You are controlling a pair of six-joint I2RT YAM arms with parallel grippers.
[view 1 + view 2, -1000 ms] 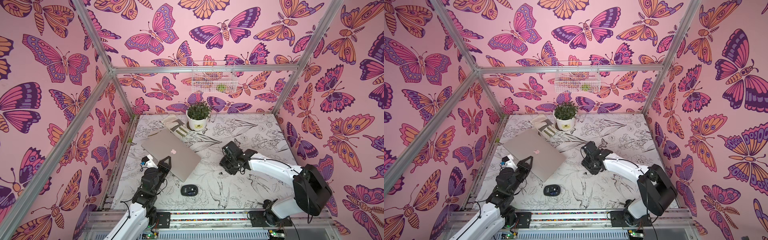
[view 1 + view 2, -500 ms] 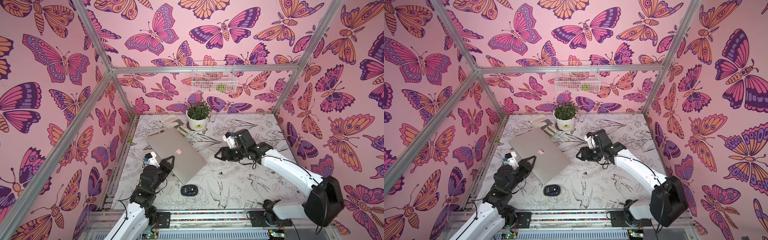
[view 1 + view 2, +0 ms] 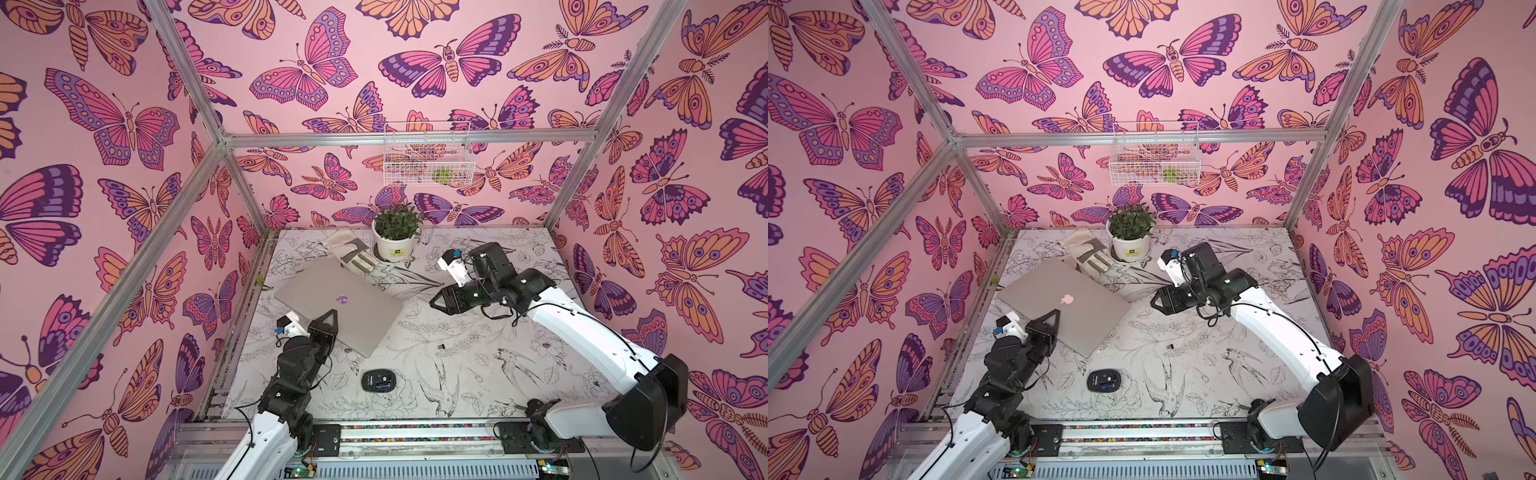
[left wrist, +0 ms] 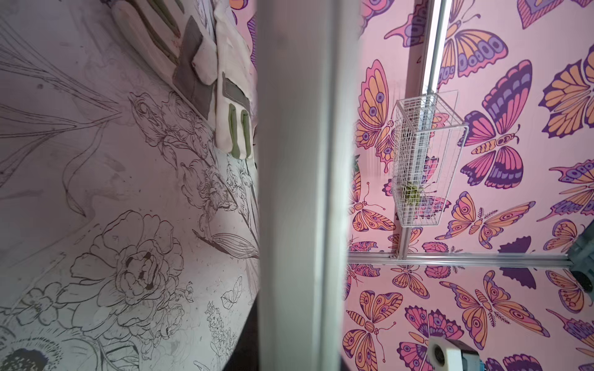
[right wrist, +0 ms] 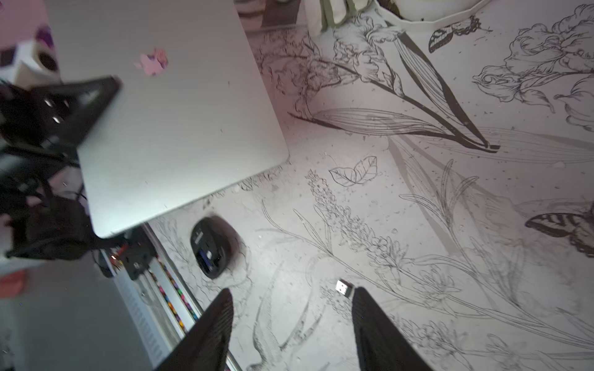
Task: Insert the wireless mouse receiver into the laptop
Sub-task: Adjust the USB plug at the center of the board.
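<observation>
The silver laptop lies closed at the table's left, seen in both top views. My left gripper is shut on its near-left edge. That edge fills the left wrist view as a blurred grey band. The wireless mouse receiver lies loose on the table, right of the laptop. My right gripper hovers open above the table, between laptop and receiver. In the right wrist view the receiver sits between the open fingertips, close to the right one.
A black mouse rests near the table's front edge, below the laptop's corner. A potted plant and a pair of gloves stand at the back. A wire basket hangs on the rear wall.
My right arm rose from the middle of the table and drew back toward the far side, uncovering the receiver on the table. The laptop shifted slightly with the left gripper.
</observation>
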